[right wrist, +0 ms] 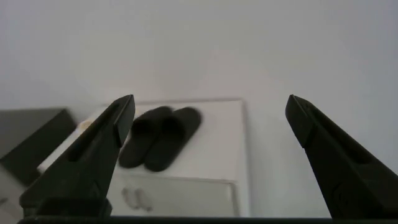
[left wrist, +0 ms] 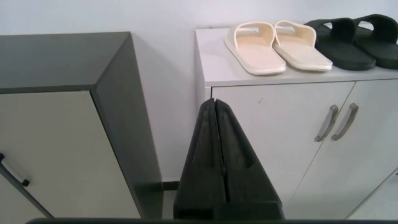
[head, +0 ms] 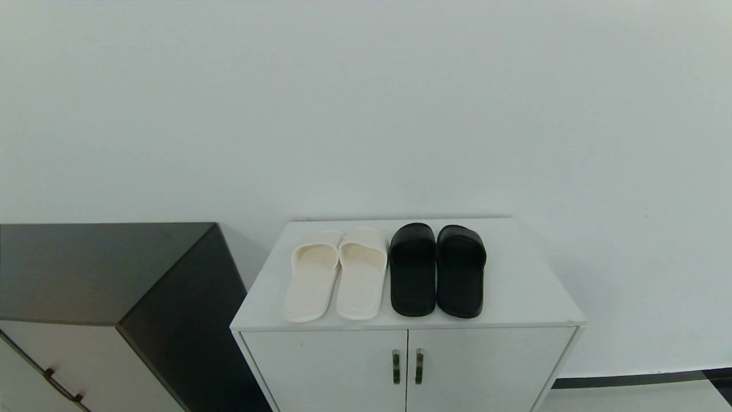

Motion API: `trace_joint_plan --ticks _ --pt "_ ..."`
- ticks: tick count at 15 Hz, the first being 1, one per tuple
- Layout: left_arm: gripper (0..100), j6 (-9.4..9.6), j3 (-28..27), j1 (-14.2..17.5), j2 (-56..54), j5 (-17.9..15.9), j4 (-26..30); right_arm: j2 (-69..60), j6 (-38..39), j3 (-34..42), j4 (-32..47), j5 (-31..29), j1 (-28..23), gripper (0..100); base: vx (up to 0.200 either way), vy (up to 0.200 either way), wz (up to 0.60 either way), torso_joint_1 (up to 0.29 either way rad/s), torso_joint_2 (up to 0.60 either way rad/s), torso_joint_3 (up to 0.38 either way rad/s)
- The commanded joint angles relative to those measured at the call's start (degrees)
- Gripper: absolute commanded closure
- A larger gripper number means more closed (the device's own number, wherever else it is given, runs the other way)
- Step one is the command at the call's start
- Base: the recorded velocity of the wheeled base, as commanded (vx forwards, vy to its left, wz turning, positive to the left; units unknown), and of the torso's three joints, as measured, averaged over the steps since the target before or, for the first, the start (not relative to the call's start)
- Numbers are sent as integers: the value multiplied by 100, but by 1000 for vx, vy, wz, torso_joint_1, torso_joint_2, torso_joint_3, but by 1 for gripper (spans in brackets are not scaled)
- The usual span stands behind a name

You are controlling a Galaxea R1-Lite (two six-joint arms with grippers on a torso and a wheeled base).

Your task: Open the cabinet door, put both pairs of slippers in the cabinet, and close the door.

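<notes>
Left gripper (left wrist: 215,107): fingers pressed together with nothing between them. It hangs low off the left front corner of the white cabinet (left wrist: 273,137), apart from it, apparently a waiting pose.
Handles (left wrist: 336,122): two upright bars meeting at the centre seam of two closed doors, so each door is probably pulled from the middle.
Cream slippers (left wrist: 278,46): side by side, soles down, on the left half of the cabinet top.
Dark cabinet (left wrist: 62,62): just beside the white cabinet's left side. It may crowd the left door's swing.
Right gripper (right wrist: 210,104): fingers spread wide and empty, held high and well back from the cabinet.
Black slippers (right wrist: 159,138): on the right half of the top, seen between the spread fingers.
Head view, cabinet top (head: 526,286): both pairs lie in one row, cream (head: 337,274) beside black (head: 437,269), heels near the front edge and straps toward the wall.
Head view, doors (head: 486,360): shut.
</notes>
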Motion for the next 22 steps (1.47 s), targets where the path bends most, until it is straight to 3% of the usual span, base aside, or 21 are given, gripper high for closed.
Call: trace_joint_plan --ticks 1,4,6,9,15,22 --pt "100 2 0 2 8 -2 0 2039 312 -331 -433 -203 1328 0 0 0 0 0 0 0" --pt "100 2 0 -7 8 -2 0 3137 610 -815 -486 -1179 2339 0 0 0 0 0 0 0" --pt "100 2 0 2 8 -2 0 3665 857 -1114 -486 -1548 2629 0 0 0 0 0 0 0" --pt "100 2 0 -7 -1 -2 0 4394 988 -1237 -591 -1768 2699 0 0 0 0 0 0 0" --pt "100 2 0 -7 8 -10 0 6205 1041 -1430 -2314 -2954 2743 0 0 0 0 0 0 0" --pt "100 2 0 -7 8 -10 0 6961 1050 -1949 -2393 -3104 2980 0 0 0 0 0 0 0"
